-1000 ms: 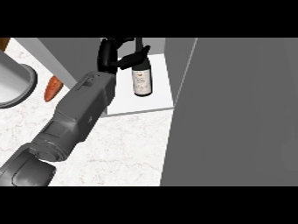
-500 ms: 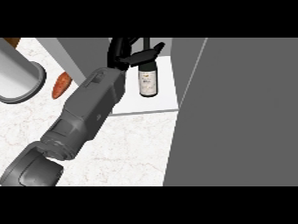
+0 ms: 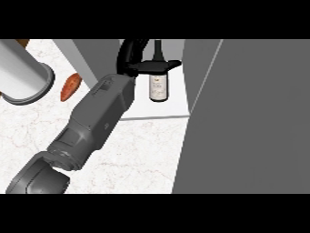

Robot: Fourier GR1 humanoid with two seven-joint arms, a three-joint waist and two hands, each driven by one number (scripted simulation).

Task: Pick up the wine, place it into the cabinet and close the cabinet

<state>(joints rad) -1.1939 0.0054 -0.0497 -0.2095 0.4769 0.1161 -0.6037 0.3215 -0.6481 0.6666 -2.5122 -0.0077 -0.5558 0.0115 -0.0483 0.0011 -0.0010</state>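
Left hand [image 3: 138, 58]: reaching up into the open cabinet, fingers open and off the wine bottle, thumb passing in front of it, letting go.
Wine bottle [image 3: 158, 85]: standing upright, free of the hand's grasp, neck pointing up past the fingers, pale label facing the view, base lying just below the hand and on the cabinet floor.
Cabinet [image 3: 171, 112]: opening around the hand, pale floor showing below the bottle, grey side wall standing left of the forearm.
Cabinet door [image 3: 258, 118]: standing open as a broad grey panel right of the hand.
Surface [image 3: 144, 154]: spreading white and marbled below the hand, under the grey forearm.
Grey cylinder [image 3: 13, 75]: lying well left of the hand.
Orange thing [image 3: 70, 86]: lying on the surface left of the forearm, just beside the cylinder.
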